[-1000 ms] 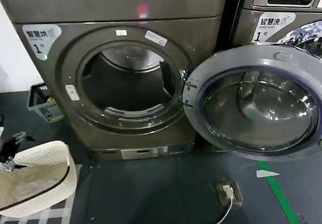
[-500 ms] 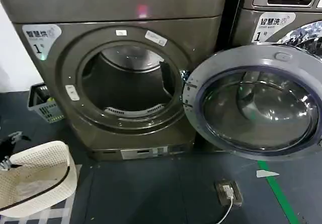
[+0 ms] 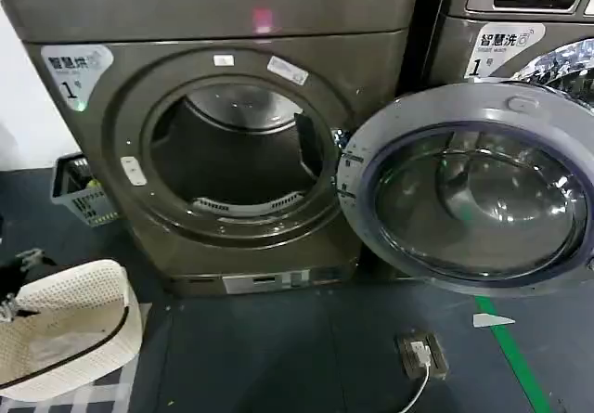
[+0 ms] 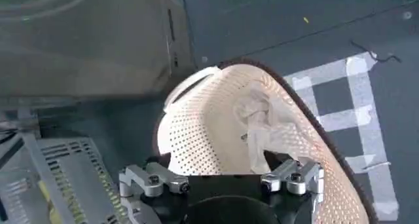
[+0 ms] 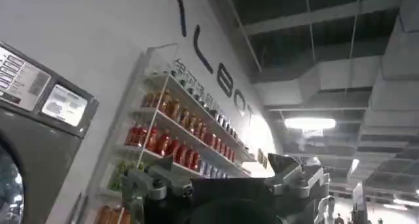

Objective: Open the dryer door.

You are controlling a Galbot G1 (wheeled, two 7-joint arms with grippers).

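White perforated basket (image 4: 216, 133) holds crumpled cloth (image 4: 262, 124); dryer door (image 3: 473, 186) open

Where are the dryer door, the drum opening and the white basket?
dryer door (image 3: 436, 121), head view, grey inner rim.
drum opening (image 3: 237, 158), head view, dark inside.
white basket (image 3: 74, 306), head view, perforated side wall.

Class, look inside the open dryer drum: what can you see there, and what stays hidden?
Past the swung-open dryer door, the drum shows bare dark metal walls and a perforated strip along its lower front; no laundry visible. Its floor behind the front rim is hidden.
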